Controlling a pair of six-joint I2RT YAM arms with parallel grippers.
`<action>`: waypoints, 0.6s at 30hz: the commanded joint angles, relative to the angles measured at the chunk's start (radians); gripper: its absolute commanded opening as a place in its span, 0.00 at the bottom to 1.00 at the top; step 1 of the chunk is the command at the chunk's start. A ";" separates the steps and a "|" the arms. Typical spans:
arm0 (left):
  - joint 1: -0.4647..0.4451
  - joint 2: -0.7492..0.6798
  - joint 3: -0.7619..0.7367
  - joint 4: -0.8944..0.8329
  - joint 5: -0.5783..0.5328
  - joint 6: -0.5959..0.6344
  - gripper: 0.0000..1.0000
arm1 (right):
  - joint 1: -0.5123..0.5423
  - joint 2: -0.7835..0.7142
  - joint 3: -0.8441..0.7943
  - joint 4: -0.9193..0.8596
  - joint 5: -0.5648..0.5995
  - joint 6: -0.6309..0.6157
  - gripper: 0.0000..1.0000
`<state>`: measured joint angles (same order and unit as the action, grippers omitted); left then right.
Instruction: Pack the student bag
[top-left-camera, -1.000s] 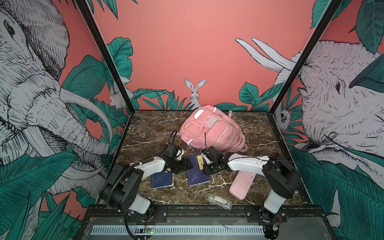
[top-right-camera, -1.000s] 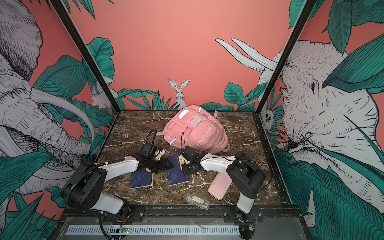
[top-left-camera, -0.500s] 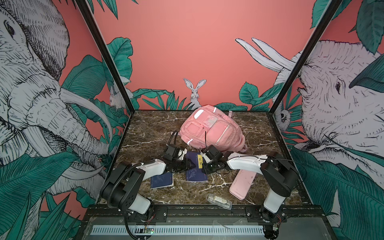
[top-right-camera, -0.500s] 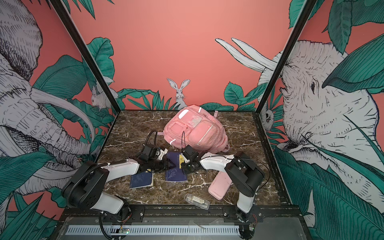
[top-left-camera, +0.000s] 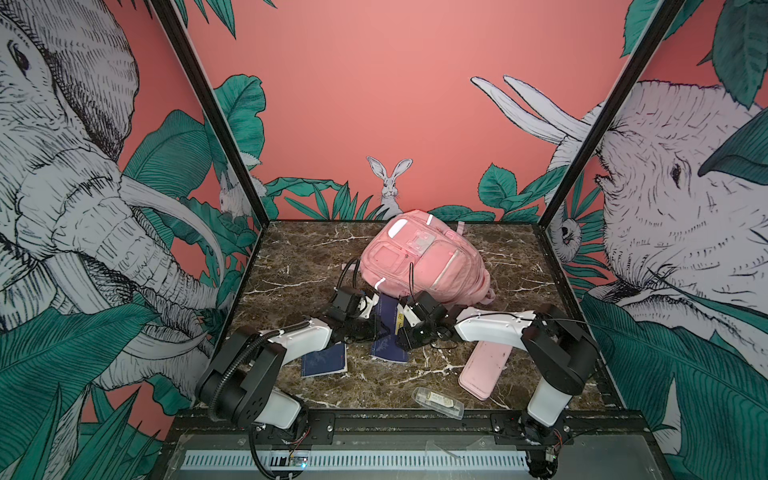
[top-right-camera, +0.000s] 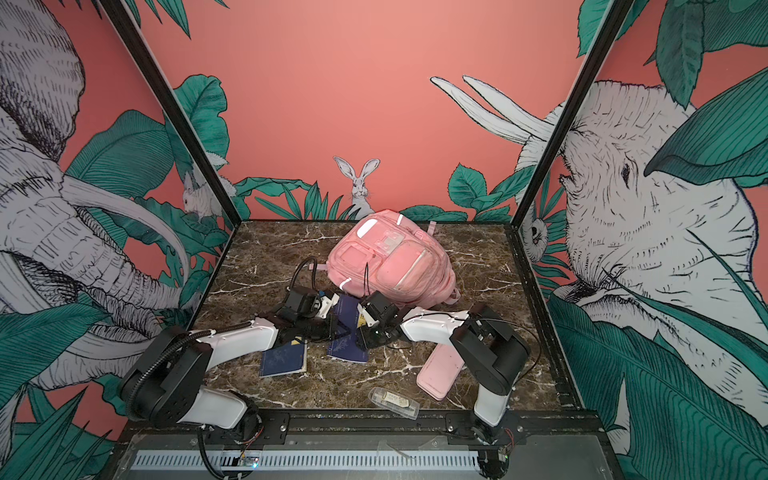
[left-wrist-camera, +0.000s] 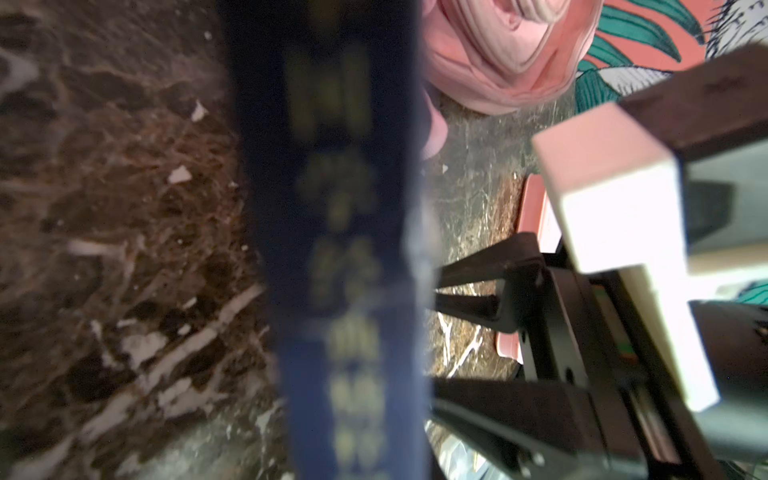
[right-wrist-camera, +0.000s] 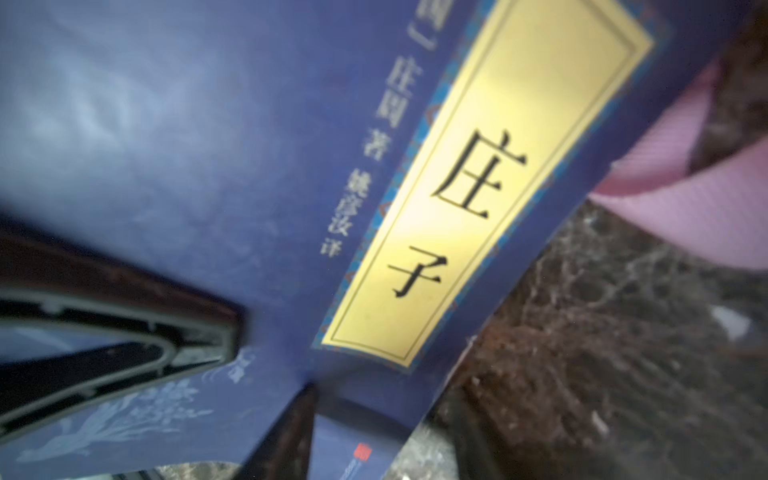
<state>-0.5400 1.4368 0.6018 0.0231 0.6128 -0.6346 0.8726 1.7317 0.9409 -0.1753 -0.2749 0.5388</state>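
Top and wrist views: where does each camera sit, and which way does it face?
Both top views: high at the front, looking down at the large soft pink fabric backpack on the brown marble table; both arms show.
Left wrist: edge-on beside the dark blue paperback book; fingers of the right gripper show.
Right wrist: facing its cover; own fingers show.
Shared: all four show the book.

Soft, matt woven cloth is seen on the pink fabric backpack (top-left-camera: 419, 266). A smooth, glossy paper cover is shown by the dark-blue paperback book (right-wrist-camera: 208, 145). The brown veined marble tabletop (top-left-camera: 299, 270) appears polished, and the small clear oblong case (top-left-camera: 437, 402) is of transparent, shiny plastic.
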 joint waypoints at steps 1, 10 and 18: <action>0.010 -0.081 0.081 -0.050 0.073 0.056 0.00 | -0.001 -0.057 -0.041 -0.117 0.067 -0.033 0.62; 0.051 -0.117 0.254 -0.066 0.229 0.087 0.00 | -0.192 -0.457 -0.220 0.148 -0.102 0.055 0.76; 0.051 0.005 0.335 0.168 0.379 -0.058 0.00 | -0.264 -0.564 -0.210 0.264 -0.212 0.108 0.81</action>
<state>-0.4919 1.4158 0.9054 0.0494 0.8875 -0.6216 0.6262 1.1667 0.7200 0.0097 -0.4271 0.6140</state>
